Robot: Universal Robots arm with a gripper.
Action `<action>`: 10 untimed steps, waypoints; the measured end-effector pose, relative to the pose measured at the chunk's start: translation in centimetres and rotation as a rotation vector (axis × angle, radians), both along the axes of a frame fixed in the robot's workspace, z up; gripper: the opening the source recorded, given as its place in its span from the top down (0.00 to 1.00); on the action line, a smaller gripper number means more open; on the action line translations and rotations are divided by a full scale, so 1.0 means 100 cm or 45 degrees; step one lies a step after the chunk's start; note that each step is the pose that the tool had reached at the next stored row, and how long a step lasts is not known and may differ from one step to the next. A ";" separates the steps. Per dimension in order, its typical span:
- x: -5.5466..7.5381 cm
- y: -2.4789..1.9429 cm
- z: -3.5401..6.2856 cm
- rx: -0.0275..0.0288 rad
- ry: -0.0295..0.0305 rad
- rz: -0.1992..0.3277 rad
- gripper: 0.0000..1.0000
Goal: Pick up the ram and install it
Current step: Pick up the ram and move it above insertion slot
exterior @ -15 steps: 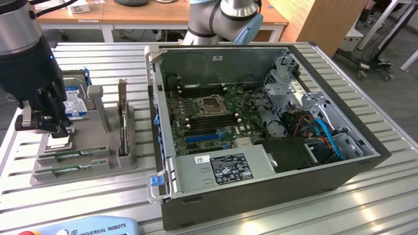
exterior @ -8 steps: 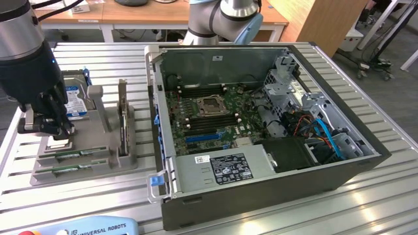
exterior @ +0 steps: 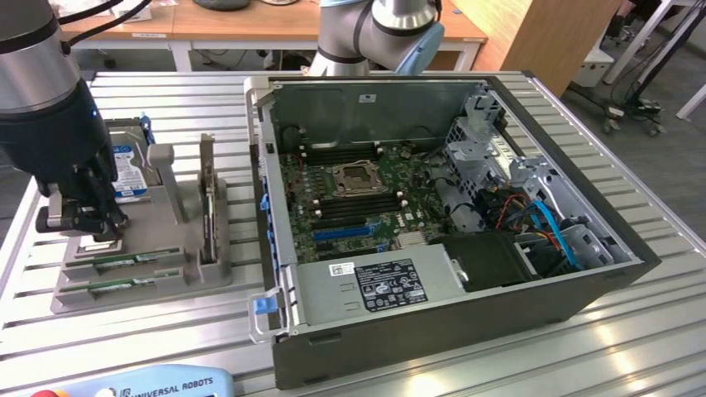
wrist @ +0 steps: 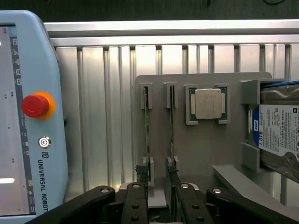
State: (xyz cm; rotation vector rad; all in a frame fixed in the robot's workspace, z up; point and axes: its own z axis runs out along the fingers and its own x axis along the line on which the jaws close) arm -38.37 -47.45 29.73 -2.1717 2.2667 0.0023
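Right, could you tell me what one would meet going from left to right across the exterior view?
claw → blue latch → processor socket → blue cables

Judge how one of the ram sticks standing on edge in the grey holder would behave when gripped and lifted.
Probably stiff: the ram is a thin flat board standing straight on edge. Likely light, since only small end slots of the grey holder keep it upright. Out of them, so narrow an edge would probably tip over.
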 end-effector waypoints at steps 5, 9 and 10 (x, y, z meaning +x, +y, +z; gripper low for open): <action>0.000 0.0000 -0.0058 0.0000 0.0000 0.000 0.71; 0.000 0.0000 -0.0104 0.0000 0.0000 0.000 0.71; 0.000 0.0000 -0.0117 0.0000 0.0000 0.000 0.71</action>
